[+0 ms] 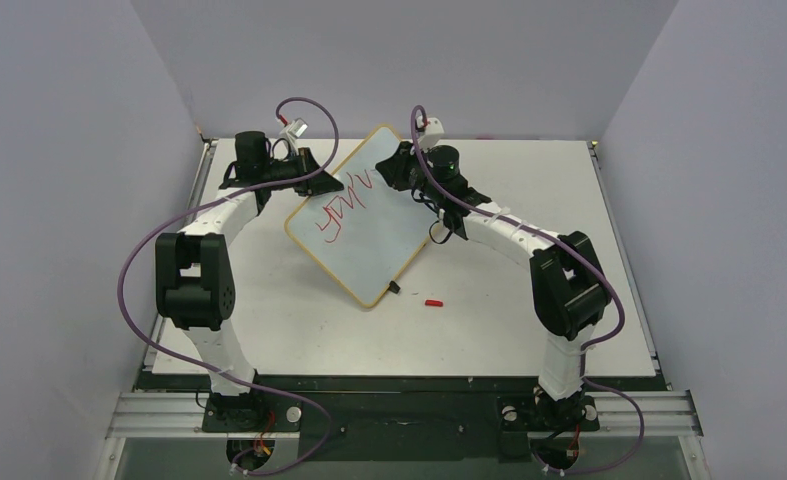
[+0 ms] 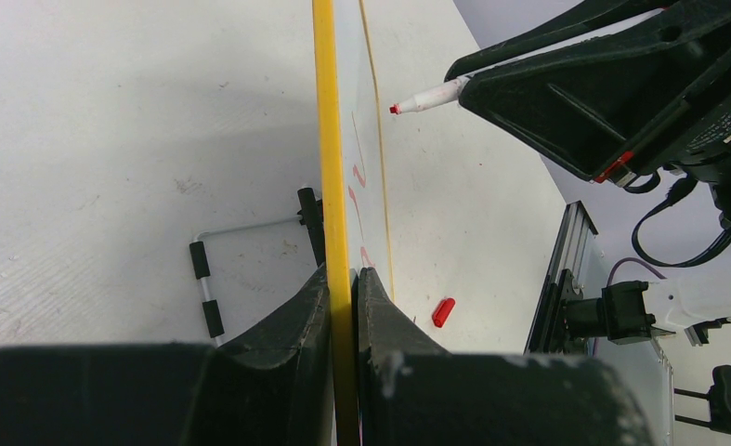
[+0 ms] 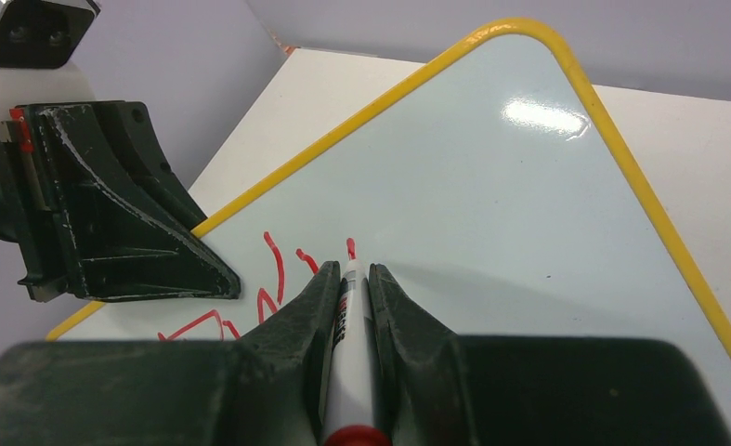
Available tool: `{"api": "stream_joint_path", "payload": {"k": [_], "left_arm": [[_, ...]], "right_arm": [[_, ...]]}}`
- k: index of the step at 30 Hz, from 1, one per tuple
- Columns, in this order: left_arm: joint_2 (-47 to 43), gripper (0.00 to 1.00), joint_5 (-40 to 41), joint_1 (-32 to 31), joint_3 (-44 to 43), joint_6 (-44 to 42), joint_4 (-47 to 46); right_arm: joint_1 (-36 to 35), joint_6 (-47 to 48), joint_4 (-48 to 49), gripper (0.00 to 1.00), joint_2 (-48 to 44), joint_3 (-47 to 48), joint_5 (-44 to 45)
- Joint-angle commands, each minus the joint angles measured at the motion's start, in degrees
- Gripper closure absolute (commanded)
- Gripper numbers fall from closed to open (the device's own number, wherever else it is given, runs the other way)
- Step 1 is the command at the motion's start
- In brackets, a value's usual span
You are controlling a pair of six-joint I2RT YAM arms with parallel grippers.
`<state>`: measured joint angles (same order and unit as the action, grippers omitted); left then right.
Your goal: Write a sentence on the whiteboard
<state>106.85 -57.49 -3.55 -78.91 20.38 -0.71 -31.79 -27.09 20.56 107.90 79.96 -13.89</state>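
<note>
The whiteboard, white with a yellow frame, stands tilted at the middle of the table. Red strokes of the sentence run along its upper left part; I cannot read the words. My left gripper is shut on the board's left edge, and the yellow frame sits between its jaws. My right gripper is shut on a white red-tipped marker. The marker's tip is just off the board at the end of the red strokes. In the left wrist view the marker points at the board face.
A red marker cap lies on the table right of the board's lower corner and shows in the left wrist view. A wire stand with black sleeves is behind the board. A black clip is on its lower edge. Walls enclose the table.
</note>
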Motion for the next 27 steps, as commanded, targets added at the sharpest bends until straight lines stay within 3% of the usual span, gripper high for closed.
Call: {"api": "stream_joint_path", "payload": {"k": [1, 27], "left_arm": [[0.0, 1.0, 0.6, -1.2, -1.9, -7.1, -6.7], [0.3, 1.0, 0.5, -1.4, -1.9, -7.1, -6.7]], "right_arm": [[0.6, -0.6, 3.1, 1.0, 0.5, 1.2, 0.9], [3.0, -1.2, -0.3, 1.0, 5.6, 7.8, 2.7]]}}
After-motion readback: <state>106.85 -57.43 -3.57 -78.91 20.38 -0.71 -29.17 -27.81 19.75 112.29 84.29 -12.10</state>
